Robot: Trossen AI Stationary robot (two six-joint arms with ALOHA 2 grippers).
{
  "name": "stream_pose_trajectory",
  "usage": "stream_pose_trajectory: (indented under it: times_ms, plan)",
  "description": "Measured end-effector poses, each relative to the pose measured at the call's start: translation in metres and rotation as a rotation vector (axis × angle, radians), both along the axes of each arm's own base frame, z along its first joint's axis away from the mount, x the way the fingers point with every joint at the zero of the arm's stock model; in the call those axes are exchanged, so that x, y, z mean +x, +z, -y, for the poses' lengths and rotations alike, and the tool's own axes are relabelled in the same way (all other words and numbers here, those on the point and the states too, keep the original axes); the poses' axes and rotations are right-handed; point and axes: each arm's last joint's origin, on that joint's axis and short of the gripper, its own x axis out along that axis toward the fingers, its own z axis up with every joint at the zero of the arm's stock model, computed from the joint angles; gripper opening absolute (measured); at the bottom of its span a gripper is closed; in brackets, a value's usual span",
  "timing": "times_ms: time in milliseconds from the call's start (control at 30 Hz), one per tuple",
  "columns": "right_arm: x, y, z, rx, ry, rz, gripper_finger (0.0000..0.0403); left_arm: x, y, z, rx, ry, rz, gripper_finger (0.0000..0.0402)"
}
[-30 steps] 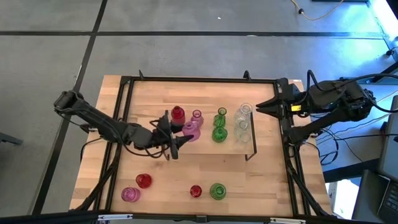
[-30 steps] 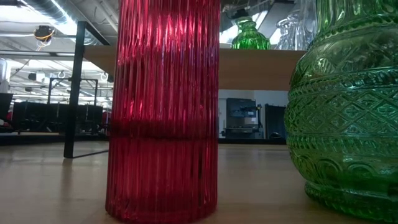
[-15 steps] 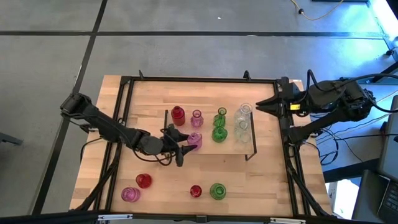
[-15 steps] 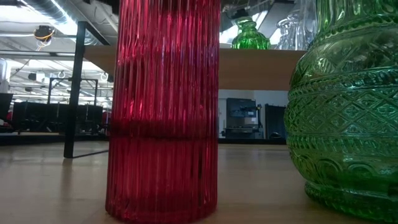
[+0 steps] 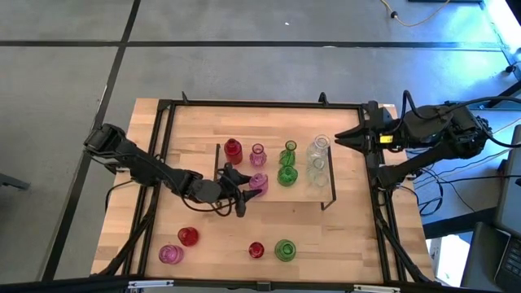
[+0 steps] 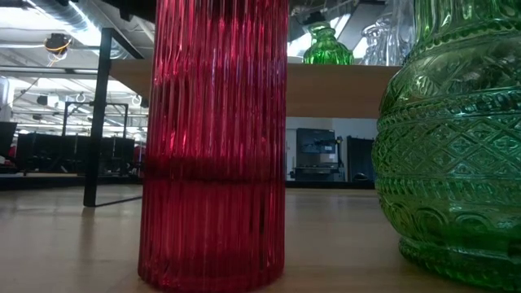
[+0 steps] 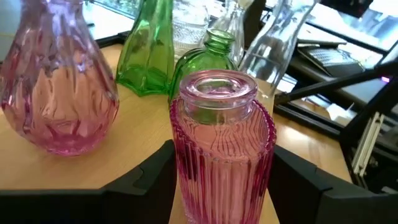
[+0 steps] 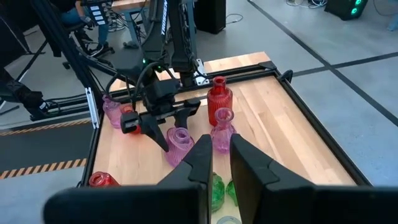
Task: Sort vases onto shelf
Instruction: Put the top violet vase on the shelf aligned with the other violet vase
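My left gripper [image 5: 247,189] is shut on a ribbed pink vase [image 5: 258,182] over the near part of the shelf [image 5: 277,194], a light-wood board on black legs. The same vase [image 7: 221,149] fills the left wrist view between the fingers. Standing on the shelf are a red vase [image 5: 233,149], a round pink vase [image 5: 257,152], two green vases [image 5: 288,163] and three clear vases [image 5: 317,159]. My right gripper [image 5: 338,140] waits above the shelf's far right corner, its fingers a narrow gap apart. My left gripper pinches the ribbed pink vase by its body [image 7: 186,168], just below the neck, between the two fingers [image 7: 149,180]. The fingers come level from the table's left. The vase is upright; its base appears to be down on the shelf board [image 8: 193,163], but the base itself is out of the wrist frame.
On the table near its near edge stand a pink vase [image 5: 170,254], two red vases [image 5: 188,237] [image 5: 256,250] and a green vase [image 5: 285,250]. The last two fill the low view as a red vase [image 6: 212,146] and a green vase [image 6: 448,138].
My left gripper has carried the ribbed pink vase from beside the round pink vase toward the table's near edge and slightly right, and down onto the near part of the shelf. The hold has stayed shut on it.
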Motion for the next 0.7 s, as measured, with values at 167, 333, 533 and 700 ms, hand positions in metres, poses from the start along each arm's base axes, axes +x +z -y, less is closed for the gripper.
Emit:
stream_pose_trajectory:
  times_ms: [167, 333, 533, 700]
  plan:
    - [0.000, 0.000, 0.000, 0.013, -0.005, 0.006, 0.0040, 0.001, -0.001, -0.003, -0.021, 0.021, 0.001, 0.0238]
    - [0.000, 0.000, 0.000, 0.019, -0.008, 0.006, 0.0040, 0.001, -0.001, -0.004, -0.007, 0.017, -0.005, 0.0250]
    - [0.000, 0.000, 0.000, 0.023, 0.000, 0.005, 0.0040, 0.005, 0.009, -0.003, 0.028, 0.003, 0.015, 0.0250]
    - [0.000, 0.000, -0.001, 0.026, 0.006, 0.004, 0.0040, 0.011, 0.028, -0.002, 0.103, 0.038, 0.045, 0.0250]
